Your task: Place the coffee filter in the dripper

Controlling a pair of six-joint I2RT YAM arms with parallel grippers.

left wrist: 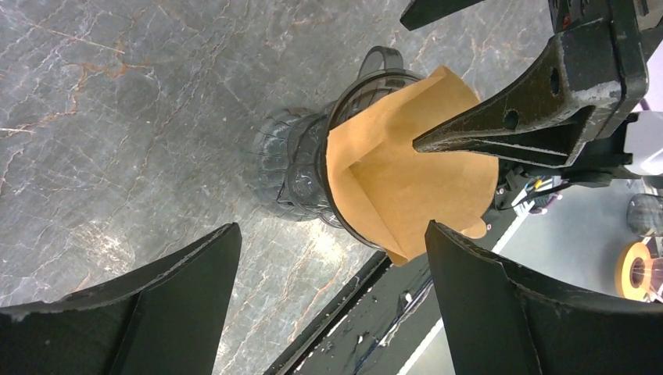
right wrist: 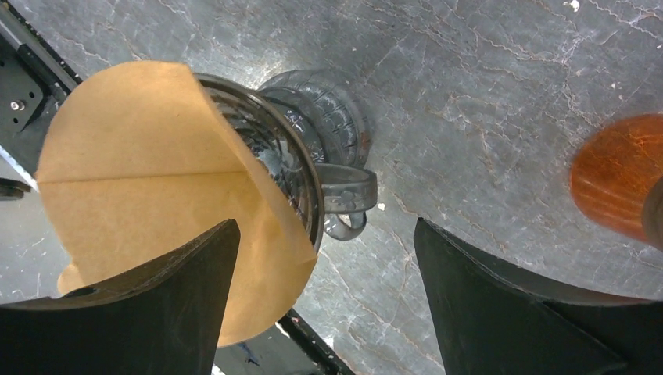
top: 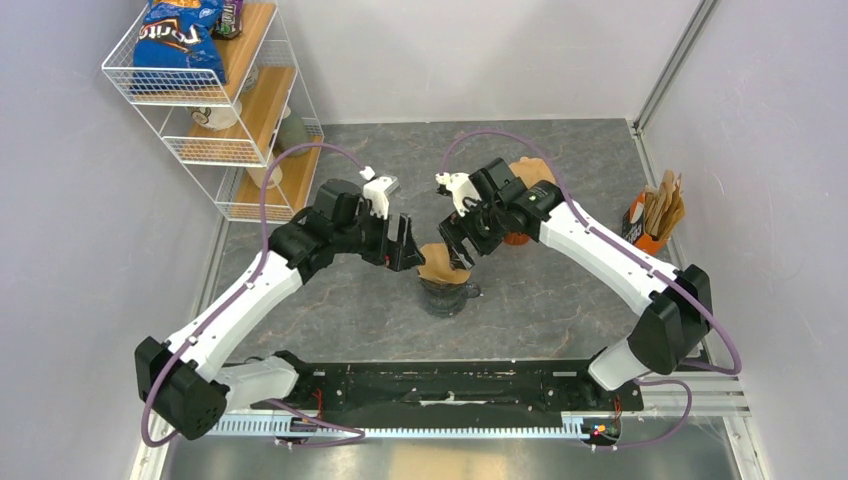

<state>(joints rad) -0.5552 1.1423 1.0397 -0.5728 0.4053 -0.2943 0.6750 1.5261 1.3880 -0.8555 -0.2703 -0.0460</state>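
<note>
Left gripper (top: 408, 245) and right gripper (top: 462, 245) are both spread wide with nothing held, flanking the filter (top: 438, 262), which is lodged in the mouth of the dripper (top: 447, 297) but stands proud and only partly open. To seat it well, the cone would probably need to be opened further and pressed gently down against the inner wall, lest the thin brown paper be creased. Smoky, ribbed, see-through walls and a loop handle are shown on the dripper, set on a grey marbled table (top: 350, 300).

White arms (top: 240, 300), purple cables (top: 300, 158), seemingly scuffed grippers (top: 405, 243) (top: 462, 238)
</note>
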